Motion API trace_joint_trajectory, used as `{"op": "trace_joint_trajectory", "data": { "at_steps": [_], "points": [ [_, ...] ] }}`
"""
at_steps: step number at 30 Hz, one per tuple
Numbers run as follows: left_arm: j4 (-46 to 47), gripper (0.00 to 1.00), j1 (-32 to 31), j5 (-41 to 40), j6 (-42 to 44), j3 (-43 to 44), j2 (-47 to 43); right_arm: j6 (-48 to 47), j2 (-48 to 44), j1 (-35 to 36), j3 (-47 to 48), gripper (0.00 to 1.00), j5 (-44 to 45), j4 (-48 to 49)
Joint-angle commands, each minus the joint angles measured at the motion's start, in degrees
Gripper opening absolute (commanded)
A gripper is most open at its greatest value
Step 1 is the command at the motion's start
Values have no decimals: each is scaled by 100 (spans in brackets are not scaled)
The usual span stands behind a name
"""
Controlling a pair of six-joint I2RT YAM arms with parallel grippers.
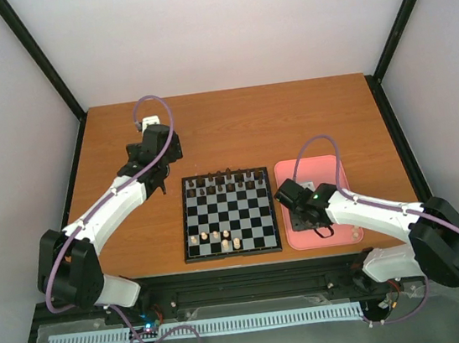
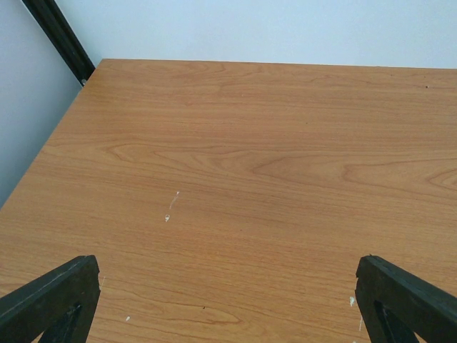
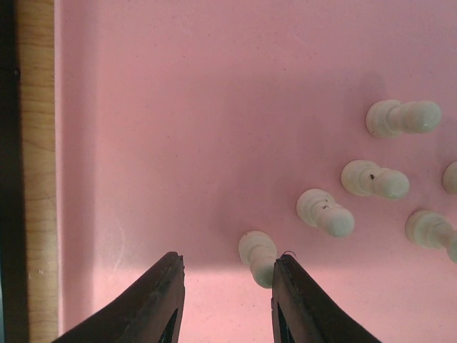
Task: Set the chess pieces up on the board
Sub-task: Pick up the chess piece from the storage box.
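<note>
Here, right gripper kept partly open over pink tray, nothing gripped, one pale chess piece standing between its fingers, beside the right one, board set beside tray, left gripper spread wide above table.

Left arm and right arm: smooth white link shells between bulky black joint housings, with a white base block at each shoulder. Along each, a thin purple cable, looping high over the wrist. On the right wrist, a small green light. Left tool and right tool: matte black, with wedge-shaped fingers tapering to narrow tips.
</note>
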Motion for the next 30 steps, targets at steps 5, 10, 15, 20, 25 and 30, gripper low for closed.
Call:
{"op": "trace_joint_trajectory", "data": {
  "at_steps": [5, 10, 15, 20, 25, 30],
  "points": [
    [39, 100, -40, -26, -34, 255, 59, 108, 100, -109, -12, 35, 270, 78],
    [39, 100, -40, -29, -26, 277, 92, 32, 3, -168, 61, 35, 334, 19],
    [35, 100, -40, -33, -28, 281, 111, -48, 160, -250, -2, 35, 220, 134],
    [31, 100, -40, -49, -19, 288, 110, -108, 324, -294, -59, 35, 126, 326],
    [31, 100, -40, -56, -17, 293, 135, -149, 316, -381, -93, 35, 165, 338],
    [31, 100, -40, -75, -19, 292, 152, -158, 333, -468, -143, 34, 137, 395]
  ]
}}
